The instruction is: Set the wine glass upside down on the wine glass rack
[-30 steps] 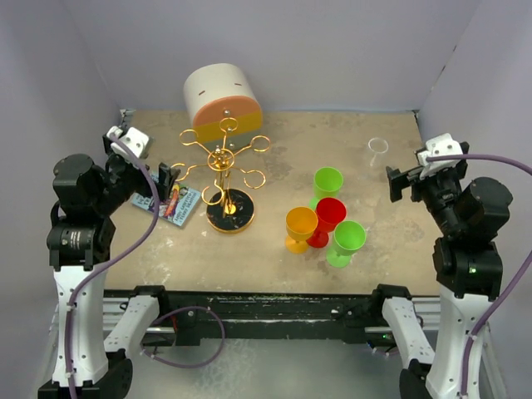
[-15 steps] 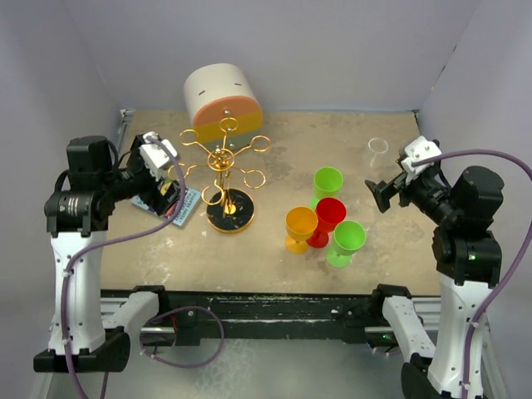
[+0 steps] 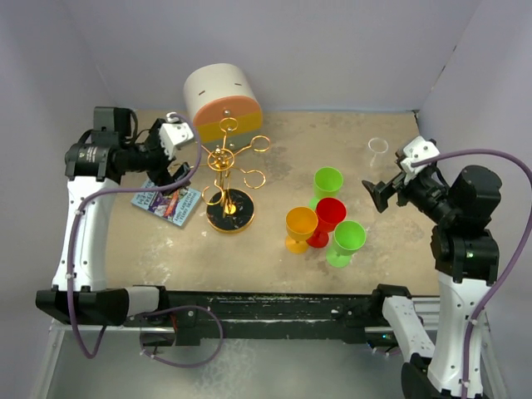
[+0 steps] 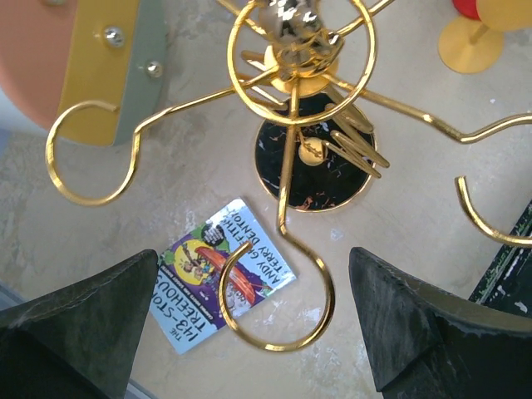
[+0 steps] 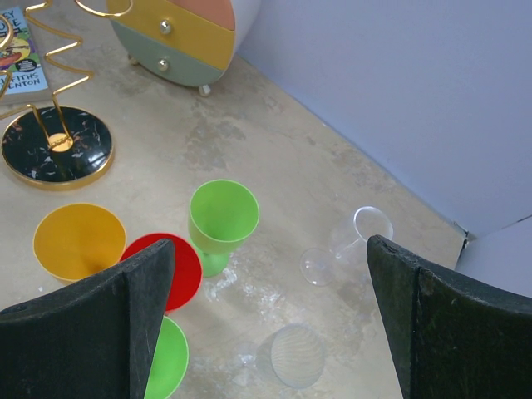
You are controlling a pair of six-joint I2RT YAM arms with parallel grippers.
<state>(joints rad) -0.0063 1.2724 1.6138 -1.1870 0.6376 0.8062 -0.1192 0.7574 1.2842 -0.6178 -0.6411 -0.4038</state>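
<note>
The gold wire wine glass rack point(image 3: 226, 176) stands on its round black base point(image 3: 230, 211) left of centre. My left gripper point(image 3: 178, 169) hovers open just left of it; in the left wrist view one ring loop point(image 4: 278, 320) lies between the wide-apart fingers point(image 4: 91, 320), with nothing held. A clear wine glass point(image 3: 378, 150) stands at the back right. The right wrist view shows it point(image 5: 353, 237) and a second ribbed clear glass point(image 5: 287, 356) nearer. My right gripper point(image 3: 375, 195) hangs open above them, empty.
Two green goblets point(image 3: 327, 183) point(image 3: 347, 241), a red goblet point(image 3: 330, 216) and an orange goblet point(image 3: 301, 226) cluster right of the rack. A cream-and-orange cylinder point(image 3: 221, 100) stands behind the rack. A small book point(image 3: 166, 202) lies left of the base. Walls enclose the table.
My left arm has lowered its gripper a little and shifted it slightly right, beside the rack. The right gripper has shifted a little left. Both stayed open.
</note>
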